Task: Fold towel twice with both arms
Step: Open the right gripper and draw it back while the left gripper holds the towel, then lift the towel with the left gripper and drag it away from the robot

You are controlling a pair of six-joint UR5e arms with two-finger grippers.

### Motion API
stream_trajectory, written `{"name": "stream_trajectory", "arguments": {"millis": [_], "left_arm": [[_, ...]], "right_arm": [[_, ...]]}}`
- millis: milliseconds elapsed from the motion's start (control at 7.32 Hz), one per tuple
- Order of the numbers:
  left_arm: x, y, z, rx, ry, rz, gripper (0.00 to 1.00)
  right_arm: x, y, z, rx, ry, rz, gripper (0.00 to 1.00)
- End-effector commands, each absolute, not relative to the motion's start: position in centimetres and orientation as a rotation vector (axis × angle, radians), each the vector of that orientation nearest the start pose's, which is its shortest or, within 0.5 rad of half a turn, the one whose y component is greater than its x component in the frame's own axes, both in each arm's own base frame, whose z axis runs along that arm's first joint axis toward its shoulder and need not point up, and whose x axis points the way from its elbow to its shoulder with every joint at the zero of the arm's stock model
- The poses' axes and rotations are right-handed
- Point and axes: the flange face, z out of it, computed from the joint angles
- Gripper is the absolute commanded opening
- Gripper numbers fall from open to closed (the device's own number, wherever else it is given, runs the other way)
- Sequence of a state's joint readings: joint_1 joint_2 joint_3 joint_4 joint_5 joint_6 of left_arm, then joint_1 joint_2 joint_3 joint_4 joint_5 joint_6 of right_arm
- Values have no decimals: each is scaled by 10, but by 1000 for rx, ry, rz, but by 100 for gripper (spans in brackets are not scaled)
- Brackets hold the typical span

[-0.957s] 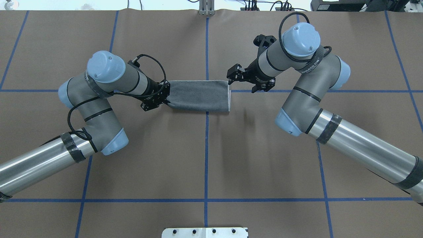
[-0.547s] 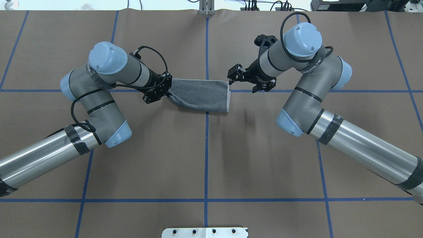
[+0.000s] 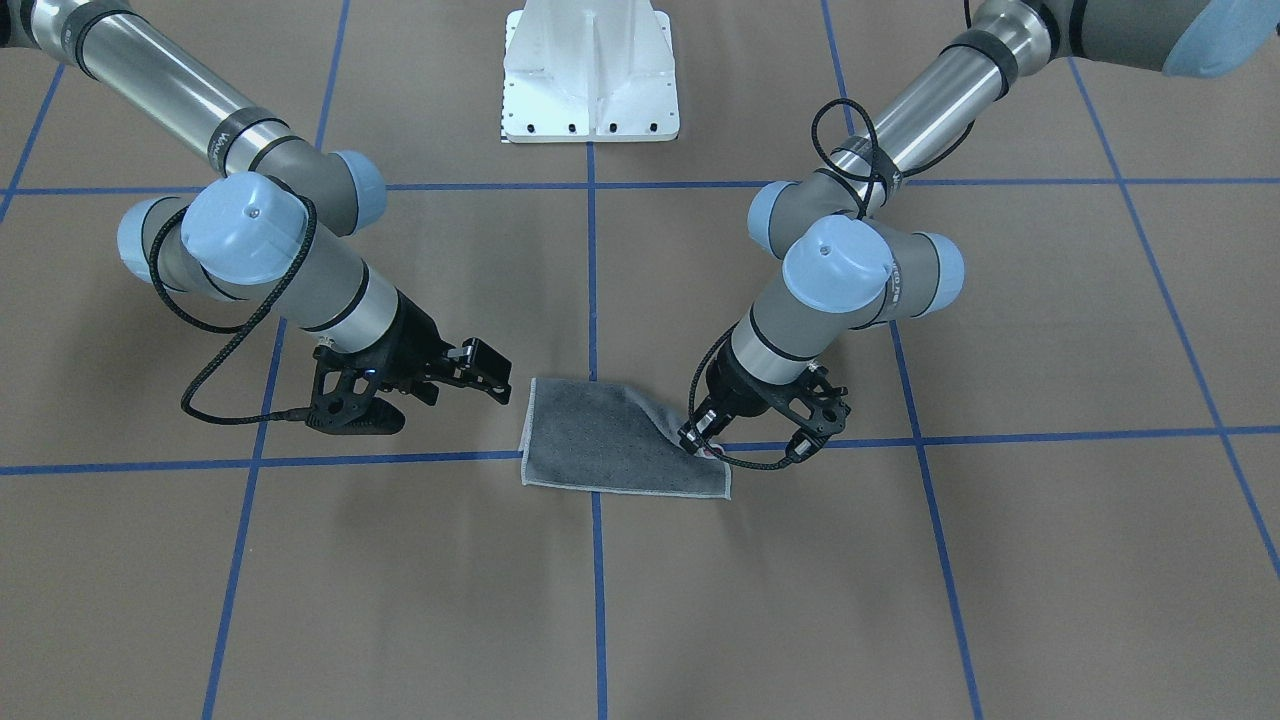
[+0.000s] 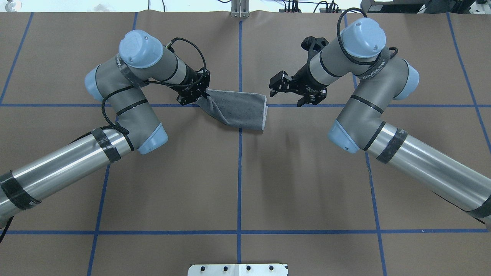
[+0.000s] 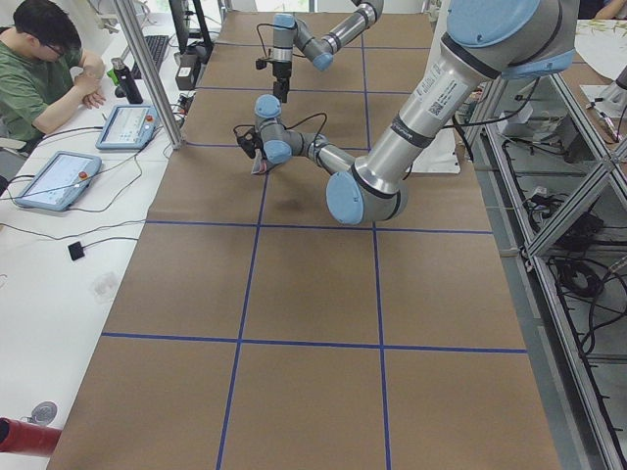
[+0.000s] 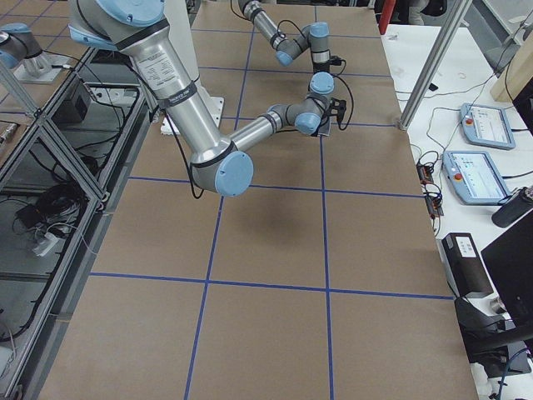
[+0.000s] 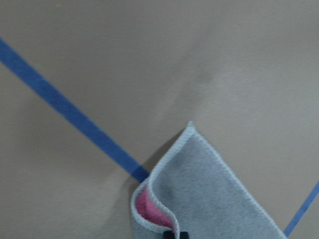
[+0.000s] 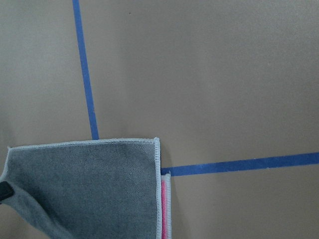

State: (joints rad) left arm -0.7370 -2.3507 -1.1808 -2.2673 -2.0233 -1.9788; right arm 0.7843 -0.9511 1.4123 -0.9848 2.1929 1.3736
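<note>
The towel (image 4: pixel 239 110) lies folded, dark grey face up, at the table's middle, also in the front view (image 3: pixel 605 440). My left gripper (image 4: pixel 206 98) is shut on the towel's left end and holds it lifted off the table. The left wrist view shows the held corner curled (image 7: pixel 204 194), with the pink face (image 7: pixel 151 211) inside. My right gripper (image 4: pixel 275 85) is open and empty, just right of the towel's right edge. The right wrist view shows that edge flat (image 8: pixel 99 181) with a pink strip (image 8: pixel 163 199) beside it.
Brown paper with blue tape lines (image 4: pixel 239 172) covers the table. The white pedestal base (image 3: pixel 590 70) stands at the robot's side. An operator (image 5: pixel 39 59) and tablets (image 5: pixel 127 125) are at a side desk beyond the far edge.
My left gripper has lifted the towel's left end and carried it right and away, so the towel looks shorter. My right gripper has barely moved, still open beside the towel.
</note>
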Motion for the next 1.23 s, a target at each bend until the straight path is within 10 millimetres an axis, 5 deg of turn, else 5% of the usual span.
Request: {"name": "stream_trajectory", "arguments": {"millis": [0,273,1093], "left_arm": [[522,-604,242,-218,1180,-765,0],[536,-615,223,-221,1178,-764,0],[523,-627,242,-171,1155,-733,0]], "right_arm": [[-454,-561,288,-22,-1156,194,99],[-454,-561,287,-22,-1158,194,99],[-450,-558,290,-20,-1157,194,99]]}}
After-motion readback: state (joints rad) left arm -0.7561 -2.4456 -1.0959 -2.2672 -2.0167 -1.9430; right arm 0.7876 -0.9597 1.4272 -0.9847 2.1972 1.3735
